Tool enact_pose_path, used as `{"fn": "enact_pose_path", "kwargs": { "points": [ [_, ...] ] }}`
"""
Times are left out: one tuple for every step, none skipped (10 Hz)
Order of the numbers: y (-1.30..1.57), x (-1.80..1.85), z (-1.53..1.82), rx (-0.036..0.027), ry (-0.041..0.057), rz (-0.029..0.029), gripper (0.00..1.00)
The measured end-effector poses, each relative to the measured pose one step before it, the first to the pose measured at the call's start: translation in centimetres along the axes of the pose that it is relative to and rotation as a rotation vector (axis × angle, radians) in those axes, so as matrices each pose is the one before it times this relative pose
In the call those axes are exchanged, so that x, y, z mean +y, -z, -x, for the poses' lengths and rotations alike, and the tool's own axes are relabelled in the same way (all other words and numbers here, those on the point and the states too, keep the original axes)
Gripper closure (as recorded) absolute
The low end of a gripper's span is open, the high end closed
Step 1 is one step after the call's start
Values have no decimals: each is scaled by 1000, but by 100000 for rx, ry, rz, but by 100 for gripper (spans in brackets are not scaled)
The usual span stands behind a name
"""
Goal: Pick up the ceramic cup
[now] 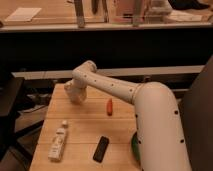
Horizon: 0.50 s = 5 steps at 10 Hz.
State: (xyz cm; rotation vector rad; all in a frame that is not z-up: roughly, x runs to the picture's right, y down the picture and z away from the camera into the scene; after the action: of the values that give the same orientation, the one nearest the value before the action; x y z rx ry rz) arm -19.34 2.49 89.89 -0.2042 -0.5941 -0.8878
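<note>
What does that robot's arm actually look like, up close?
The arm is smooth, creamy white: fat rounded tubes joined at bulging elbows, with small dark dots along it. No cables show. Its gripper, near the wooden table's far edge, is equally pale.

hand (75,96) at far corner of table (82,122) — orange piece (109,106) near | mid-table open | front: bottle (58,143), black bar (101,149)

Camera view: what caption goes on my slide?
White robot arm's gripper at far-left corner of wooden table, beyond white bottle.
</note>
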Motion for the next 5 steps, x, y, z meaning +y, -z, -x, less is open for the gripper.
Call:
{"fn": "enact_pose_path", "kwargs": {
  "points": [
    [-322, 154, -12, -423, -49, 138, 20],
    [-291, -21, -30, -285, 67, 199, 20],
    [-203, -12, 12, -259, 62, 222, 20],
    [-165, -28, 70, -305, 100, 91, 20],
    [-194, 66, -4, -268, -164, 149, 20]
  ]
}}
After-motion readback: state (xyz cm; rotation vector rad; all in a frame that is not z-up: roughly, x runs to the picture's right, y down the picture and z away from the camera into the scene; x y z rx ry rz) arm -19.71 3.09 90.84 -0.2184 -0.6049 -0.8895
